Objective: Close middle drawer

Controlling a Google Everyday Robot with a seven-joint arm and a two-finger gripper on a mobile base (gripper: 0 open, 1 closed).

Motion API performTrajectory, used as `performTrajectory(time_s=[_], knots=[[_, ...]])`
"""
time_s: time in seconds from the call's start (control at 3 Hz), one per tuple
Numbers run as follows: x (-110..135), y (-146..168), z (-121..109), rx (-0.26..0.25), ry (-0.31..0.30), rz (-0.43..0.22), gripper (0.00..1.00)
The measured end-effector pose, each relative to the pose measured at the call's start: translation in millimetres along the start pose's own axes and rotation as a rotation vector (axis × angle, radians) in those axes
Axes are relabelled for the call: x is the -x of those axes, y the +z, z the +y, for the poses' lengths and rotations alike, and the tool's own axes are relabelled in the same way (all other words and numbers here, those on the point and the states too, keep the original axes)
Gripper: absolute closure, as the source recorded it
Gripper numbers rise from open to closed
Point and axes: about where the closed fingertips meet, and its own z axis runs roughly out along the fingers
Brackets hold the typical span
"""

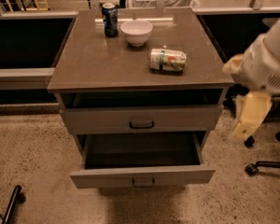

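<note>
The middle drawer [142, 175] is pulled far out of the grey-beige cabinet. Its low front panel carries a small dark pull [143, 182], and its dark inside [142, 149] looks empty. Above it, the taller-fronted top drawer [141, 119] stands slightly out, with a dark gap under the countertop. My gripper [245, 125], cream-white at the end of the white arm [266, 64], hangs at the right of the cabinet. It is level with the top drawer's front, apart from both drawers and above and right of the middle drawer's right corner.
On the countertop [98, 64] stand a dark soda can [110, 19] and a white bowl [136, 32], and a can [167, 60] lies on its side. Office chair wheels [263, 164] sit on the floor at right. A dark pole foot [11, 202] is at lower left.
</note>
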Motion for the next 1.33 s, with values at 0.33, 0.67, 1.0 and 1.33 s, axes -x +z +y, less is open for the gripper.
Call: performTrajectory(time_s=[0.33,0.67,1.0,1.33], knots=[[-12.1,79.0,38.8,0.077,-0.034,-0.165,0.0],[-37.8,145.1,74.9,0.106,-0.052,-0.248,0.0],[-43.0,151.1,80.4,0.103,-0.076,-0.246,0.0],[-40.3,157.2,83.3,0.13,-0.09,-0.248,0.0]])
